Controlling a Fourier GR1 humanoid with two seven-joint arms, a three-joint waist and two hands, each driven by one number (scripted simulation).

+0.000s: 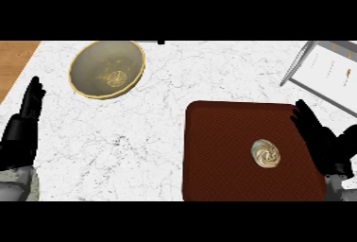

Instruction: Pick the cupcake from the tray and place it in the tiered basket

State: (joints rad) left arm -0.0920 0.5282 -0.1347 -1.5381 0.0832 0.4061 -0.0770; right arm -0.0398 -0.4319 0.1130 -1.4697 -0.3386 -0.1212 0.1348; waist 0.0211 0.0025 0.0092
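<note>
White marble with fine grey veins covers nearly all of what you see, a table (140, 146) top viewed steeply from above. At the upper left corner a strip of warm brown wood (17, 61) borders the marble (whether floor or another surface, you cannot tell from here).

Look at the lower right: a dark red-brown tray (216, 156) with rounded corners lies flat on the table, and the cupcake (266, 153) stands on it, right of the tray's middle, its pale swirled top facing you. Nothing touches it.

Your right hand (320, 139) shows at the tray's right edge, black fingers straight and slightly apart, pointing up and away, near the cupcake but clear of it. Your left hand (28, 108) rests at the far left edge of the view, fingers straight and close together, pointing up, holding nothing.

At the upper left of the marble lies a round olive-grey bowl (94, 61) with a golden rim and a small golden pattern in its lower right part. At the upper right corner a grey metal frame with a pale shelf, the tiered basket (327, 71), juts in at a slant, well apart from the tray's cupcake.
</note>
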